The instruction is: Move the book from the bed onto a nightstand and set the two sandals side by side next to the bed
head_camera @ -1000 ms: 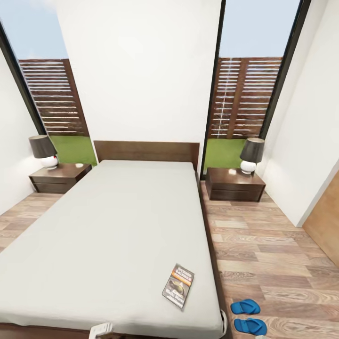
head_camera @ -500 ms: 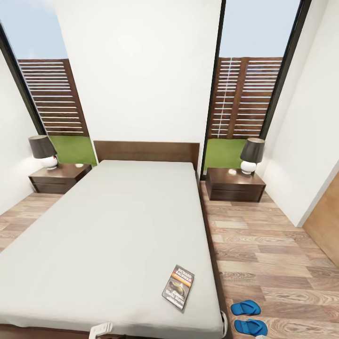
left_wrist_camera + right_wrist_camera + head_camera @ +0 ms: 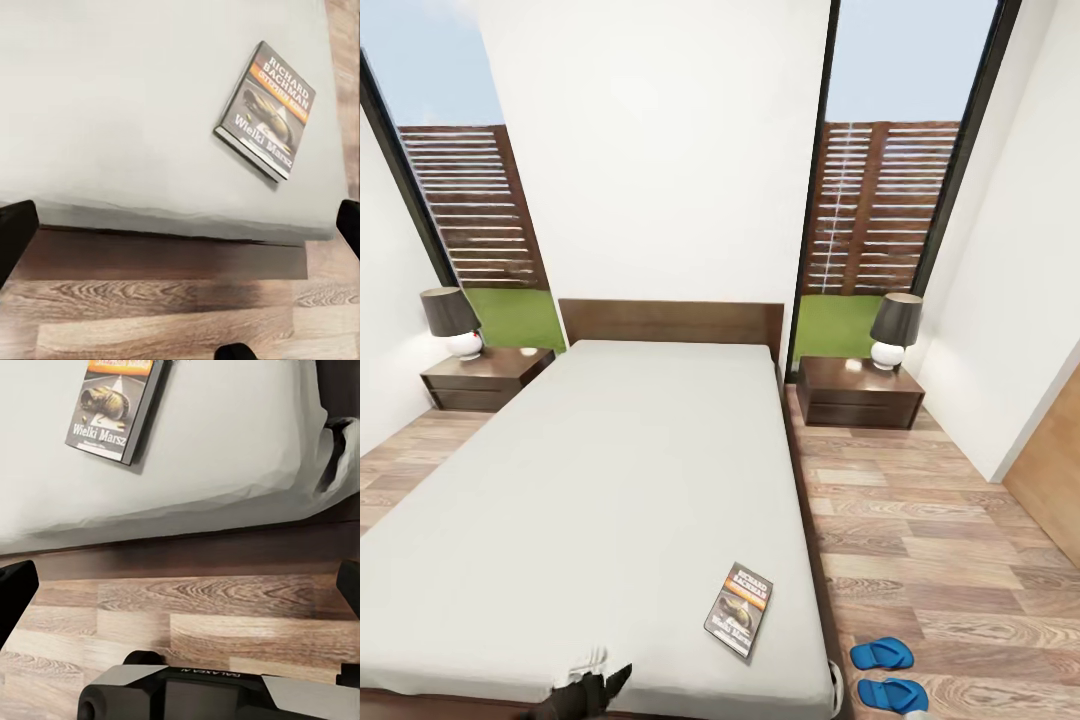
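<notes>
The book [image 3: 740, 608] lies flat on the light-grey bed [image 3: 610, 480], near its foot at the right edge. It also appears as the book [image 3: 266, 109] in the left wrist view and the book [image 3: 116, 405] in the right wrist view. Two blue sandals [image 3: 881, 653] [image 3: 892, 692] rest side by side on the floor right of the bed's foot. My left gripper [image 3: 595, 688] pokes up at the foot edge, left of the book. It is open, with the left gripper [image 3: 180, 232] holding nothing. The right gripper [image 3: 180, 589] is open too, over the floor before the bed frame.
A nightstand [image 3: 485, 377] with a lamp [image 3: 452, 320] stands left of the headboard, and a second nightstand [image 3: 857, 392] with a lamp [image 3: 895, 328] stands to the right. Wood floor [image 3: 930, 520] runs along the bed's right side. My base [image 3: 202, 694] is just short of the bed frame.
My left gripper has risen into the head view at the foot of the bed, its dark fingers now showing. Book, sandals and camera have stayed put.
</notes>
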### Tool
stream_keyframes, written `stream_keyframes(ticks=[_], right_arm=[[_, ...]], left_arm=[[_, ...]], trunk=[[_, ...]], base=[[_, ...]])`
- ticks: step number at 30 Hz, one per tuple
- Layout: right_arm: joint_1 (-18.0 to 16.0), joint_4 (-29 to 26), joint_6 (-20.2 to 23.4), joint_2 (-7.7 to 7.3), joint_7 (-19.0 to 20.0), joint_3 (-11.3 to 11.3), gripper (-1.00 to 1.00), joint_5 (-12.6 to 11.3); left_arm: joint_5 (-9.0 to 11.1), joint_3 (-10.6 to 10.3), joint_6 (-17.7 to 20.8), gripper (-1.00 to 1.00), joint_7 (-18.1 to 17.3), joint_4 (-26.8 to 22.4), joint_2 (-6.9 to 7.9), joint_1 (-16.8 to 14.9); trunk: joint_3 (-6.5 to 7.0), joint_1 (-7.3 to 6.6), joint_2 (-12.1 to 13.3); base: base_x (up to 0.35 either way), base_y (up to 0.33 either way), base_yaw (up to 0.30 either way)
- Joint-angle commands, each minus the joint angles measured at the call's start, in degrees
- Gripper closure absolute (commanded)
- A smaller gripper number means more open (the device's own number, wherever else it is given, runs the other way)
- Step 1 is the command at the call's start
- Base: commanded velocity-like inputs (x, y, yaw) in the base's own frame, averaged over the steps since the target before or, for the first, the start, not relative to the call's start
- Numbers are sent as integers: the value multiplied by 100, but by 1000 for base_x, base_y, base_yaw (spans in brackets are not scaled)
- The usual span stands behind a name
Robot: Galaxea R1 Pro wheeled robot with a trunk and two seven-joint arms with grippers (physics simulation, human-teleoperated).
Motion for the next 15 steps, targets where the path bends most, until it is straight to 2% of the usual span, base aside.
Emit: stream_keyframes(ticks=[1,3,4,6,8,10,15], right_arm=[[-6,-1,-8,-3,29,-51,-100,58],[-5,-1,6,-10,34,-57,-100,48],[-5,1,12,-14,35,-61,-100,41],[-5,2,15,-17,37,-62,-100,40],[-5,1,15,-18,35,-63,-100,39],[-5,-2,14,-18,32,-63,-100,39],[-5,-4,9,-18,30,-64,-100,39]], left_arm=[[17,7,62,-100,-31,-127,-16,-9],[18,7,411,-100,-34,-523,-89,-33],[18,6,759,-100,-35,-806,-149,-47],[17,6,1149,-100,-31,-1114,-210,-56],[18,6,1851,-100,-23,-1813,-370,-70],[17,6,2226,-100,-17,-2357,-524,-75],[20,6,2825,-100,-1,-3424,-925,-173]], trunk=[[-13,3,-12],[-13,3,-12],[-13,3,-12],[-13,3,-12],[-13,3,-12],[-13,3,-12],[-13,3,-12]], base=[[0,0,0],[0,0,0],[0,0,0],[0,0,0],[0,0,0],[0,0,0],[0,0,0]])
